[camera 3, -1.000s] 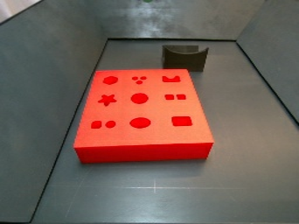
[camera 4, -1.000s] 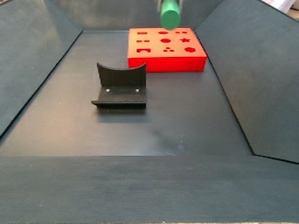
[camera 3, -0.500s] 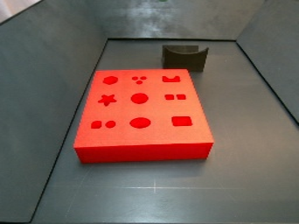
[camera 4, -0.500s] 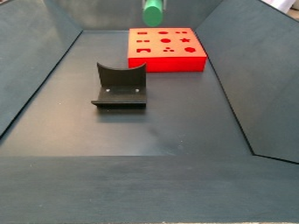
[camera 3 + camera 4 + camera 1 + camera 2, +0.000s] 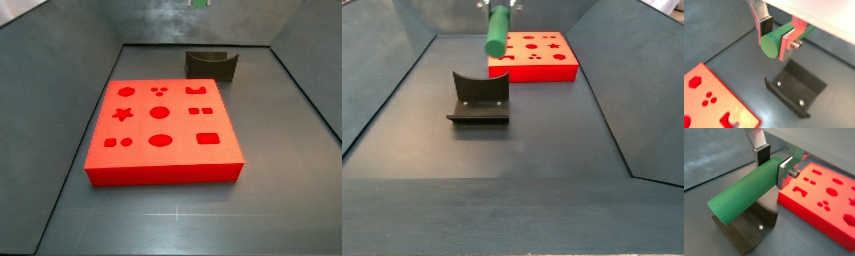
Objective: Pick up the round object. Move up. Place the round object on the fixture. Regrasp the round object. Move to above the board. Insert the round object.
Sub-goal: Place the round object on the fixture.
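Observation:
My gripper [image 5: 776,35] is shut on the round object [image 5: 771,45], a smooth green peg that shows end-on in one wrist view and as a long rod [image 5: 743,196] in the other. Silver fingers [image 5: 785,172] with dark pads clamp it from both sides near one end. In a side view the round object [image 5: 497,30] hangs in the air, slightly tilted, above and behind the dark fixture [image 5: 478,97]; only its tip [image 5: 198,3] shows at the top edge of the opposite side view. The red board [image 5: 163,130] lies flat on the floor, and the fixture [image 5: 211,64] stands beyond it.
Grey sloping walls [image 5: 382,90] enclose the dark floor on the sides. In the wrist views the fixture [image 5: 797,90] lies below the peg, with the board's edge [image 5: 824,198] beside it.
The peg has moved away from above the board towards the fixture and come lower, so more of its length shows in a side view. Board and fixture have not moved.

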